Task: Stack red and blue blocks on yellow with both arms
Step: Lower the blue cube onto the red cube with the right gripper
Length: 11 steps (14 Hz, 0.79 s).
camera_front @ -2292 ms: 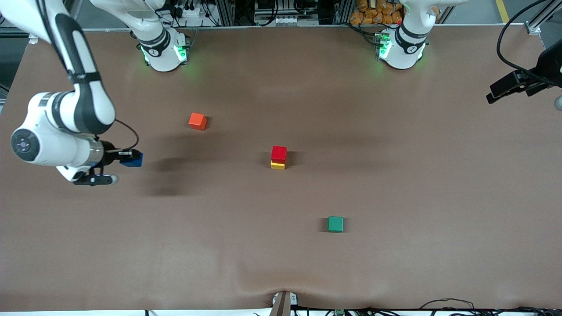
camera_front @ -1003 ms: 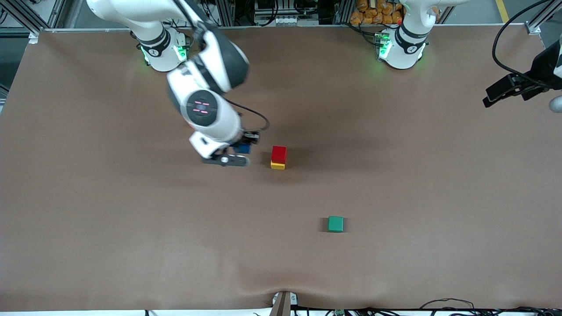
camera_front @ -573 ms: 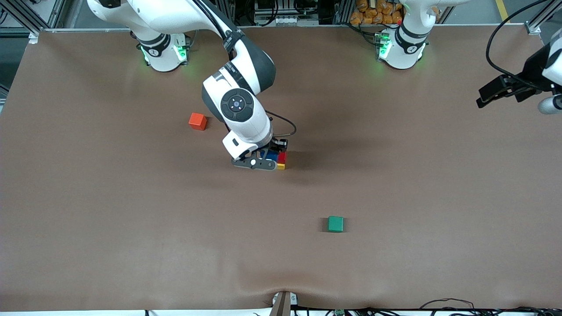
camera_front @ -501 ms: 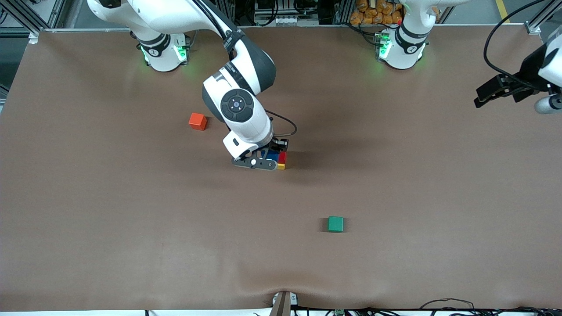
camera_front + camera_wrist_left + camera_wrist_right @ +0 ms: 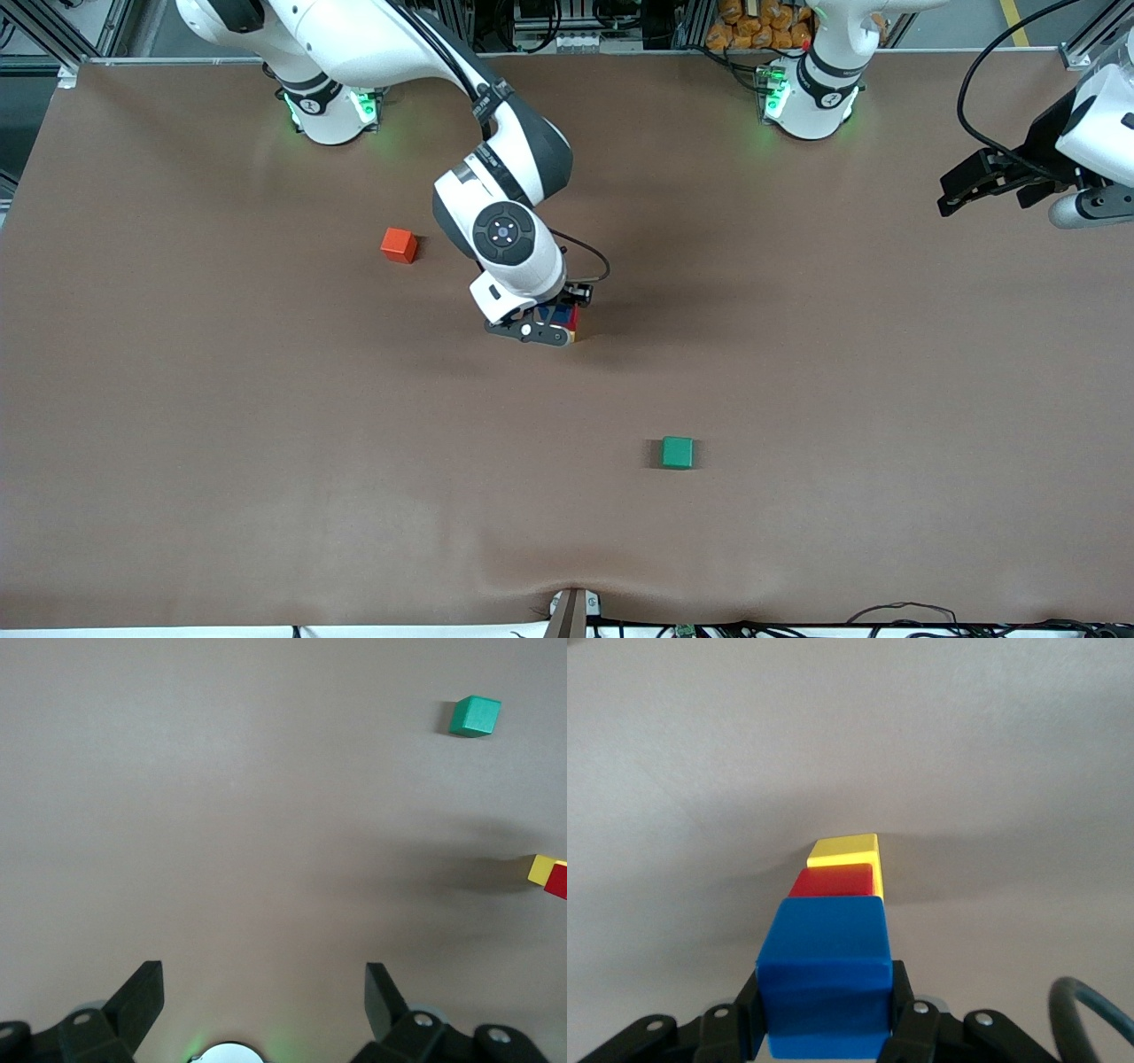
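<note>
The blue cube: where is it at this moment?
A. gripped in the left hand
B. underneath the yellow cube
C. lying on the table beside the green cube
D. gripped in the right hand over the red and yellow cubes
D: the right hand clamps the blue cube over the red cube on the yellow cube.

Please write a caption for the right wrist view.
Right gripper holds blue cube above red cube stacked on yellow cube.

We note the red block [image 5: 834, 880] sitting on the yellow block [image 5: 845, 850] mid-table; the blue block [image 5: 824, 979], clamped in the right gripper [image 5: 824, 1014], above the red block.
</note>
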Tool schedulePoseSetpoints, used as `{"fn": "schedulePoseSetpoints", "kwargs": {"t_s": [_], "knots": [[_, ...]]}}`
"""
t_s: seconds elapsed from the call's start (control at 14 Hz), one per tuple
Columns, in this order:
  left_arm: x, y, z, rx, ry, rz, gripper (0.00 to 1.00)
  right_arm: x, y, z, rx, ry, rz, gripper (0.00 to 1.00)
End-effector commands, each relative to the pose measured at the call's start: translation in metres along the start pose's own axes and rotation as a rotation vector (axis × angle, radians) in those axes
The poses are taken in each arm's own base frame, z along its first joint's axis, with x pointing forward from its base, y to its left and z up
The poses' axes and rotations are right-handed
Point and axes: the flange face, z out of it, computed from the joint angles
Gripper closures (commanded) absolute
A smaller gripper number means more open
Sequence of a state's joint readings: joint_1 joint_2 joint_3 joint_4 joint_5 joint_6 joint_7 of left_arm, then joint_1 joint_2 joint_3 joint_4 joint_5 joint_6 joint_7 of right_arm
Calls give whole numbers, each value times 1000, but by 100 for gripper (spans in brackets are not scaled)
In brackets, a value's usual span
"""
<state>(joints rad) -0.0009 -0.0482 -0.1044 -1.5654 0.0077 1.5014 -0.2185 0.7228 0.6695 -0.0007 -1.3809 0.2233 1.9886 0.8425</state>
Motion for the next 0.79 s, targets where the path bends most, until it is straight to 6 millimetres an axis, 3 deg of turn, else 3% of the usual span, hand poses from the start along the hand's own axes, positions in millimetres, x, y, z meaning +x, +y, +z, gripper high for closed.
{"fn": "schedulePoseSetpoints", "kwargs": {"t_s": [0.0,0.72], "knots": [[-3,-1,-5,-4,14,7,0,-2,-12,6,18,-2,28,89],[-6,12,3,4,-14,21,0,0,-13,16,11,4,16,88]]}}
